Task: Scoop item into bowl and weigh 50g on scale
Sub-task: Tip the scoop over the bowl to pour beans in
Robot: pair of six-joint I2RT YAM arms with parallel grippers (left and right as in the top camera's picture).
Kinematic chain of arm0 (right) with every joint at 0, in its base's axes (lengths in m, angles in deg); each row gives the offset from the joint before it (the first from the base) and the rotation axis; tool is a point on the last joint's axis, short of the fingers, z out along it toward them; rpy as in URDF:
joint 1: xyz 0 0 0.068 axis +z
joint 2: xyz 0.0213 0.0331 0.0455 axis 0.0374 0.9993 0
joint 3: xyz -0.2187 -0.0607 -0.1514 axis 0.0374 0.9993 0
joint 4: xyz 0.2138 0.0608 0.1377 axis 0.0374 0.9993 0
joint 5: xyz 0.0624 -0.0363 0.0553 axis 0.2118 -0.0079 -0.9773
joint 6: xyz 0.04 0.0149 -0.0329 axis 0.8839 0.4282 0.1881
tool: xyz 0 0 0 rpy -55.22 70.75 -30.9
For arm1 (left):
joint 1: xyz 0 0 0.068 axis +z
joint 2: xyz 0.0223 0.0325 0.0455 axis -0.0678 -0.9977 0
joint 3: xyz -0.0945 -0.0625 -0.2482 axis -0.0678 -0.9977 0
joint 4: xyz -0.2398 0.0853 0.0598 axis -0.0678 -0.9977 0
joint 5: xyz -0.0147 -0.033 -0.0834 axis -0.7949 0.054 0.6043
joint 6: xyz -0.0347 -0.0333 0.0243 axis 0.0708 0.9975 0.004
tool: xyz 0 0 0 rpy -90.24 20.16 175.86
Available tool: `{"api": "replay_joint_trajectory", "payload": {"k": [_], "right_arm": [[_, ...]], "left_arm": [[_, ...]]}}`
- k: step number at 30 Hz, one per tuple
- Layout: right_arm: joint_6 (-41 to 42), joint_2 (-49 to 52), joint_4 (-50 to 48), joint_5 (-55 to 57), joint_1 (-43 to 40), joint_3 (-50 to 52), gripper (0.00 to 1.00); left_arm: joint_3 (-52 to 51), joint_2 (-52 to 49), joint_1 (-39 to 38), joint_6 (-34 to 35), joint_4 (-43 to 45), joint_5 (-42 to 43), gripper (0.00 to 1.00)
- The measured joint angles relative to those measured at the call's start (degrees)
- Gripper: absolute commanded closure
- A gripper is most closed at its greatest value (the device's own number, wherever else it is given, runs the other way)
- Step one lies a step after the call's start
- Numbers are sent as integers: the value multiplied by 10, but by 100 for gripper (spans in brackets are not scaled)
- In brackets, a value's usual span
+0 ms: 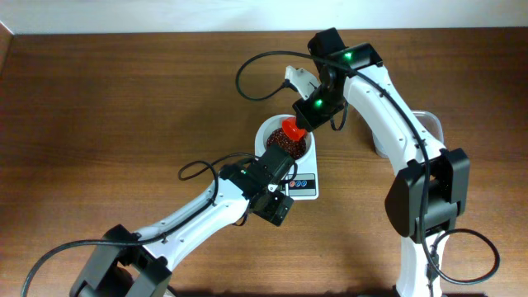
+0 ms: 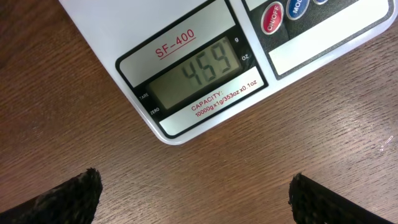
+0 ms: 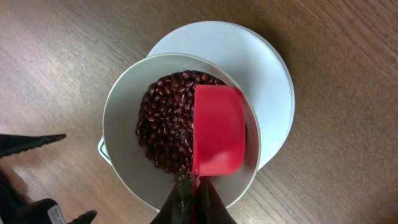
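The white bowl (image 1: 272, 132) (image 3: 124, 112) stands on the flat white scale (image 1: 304, 186) (image 3: 273, 68). It holds a heap of dark red-brown beans (image 3: 165, 118) (image 1: 285, 147). My right gripper (image 3: 196, 190) (image 1: 307, 117) is shut on the handle of a red scoop (image 3: 217, 130) (image 1: 291, 129), which hangs tilted over the bowl's right half. My left gripper (image 2: 196, 199) (image 1: 279, 165) hangs wide open over bare wood just in front of the scale, holding nothing. The scale's grey display (image 2: 196, 71) shows the digits 459.
A clear plastic tub (image 1: 429, 125) stands at the right, partly behind the right arm. A white part of the right wrist hangs behind the bowl. Black cables loop near both arms. The scale's round buttons (image 2: 273, 17) sit at its front edge.
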Motion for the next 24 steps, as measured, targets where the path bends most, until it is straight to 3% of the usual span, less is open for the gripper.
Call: {"api": "replay_joint_trajectory", "payload": {"k": [24], "right_arm": [[-34,0,11,55,47,1,96]], "left_arm": [[0,0,0,0,0,0,1]]}}
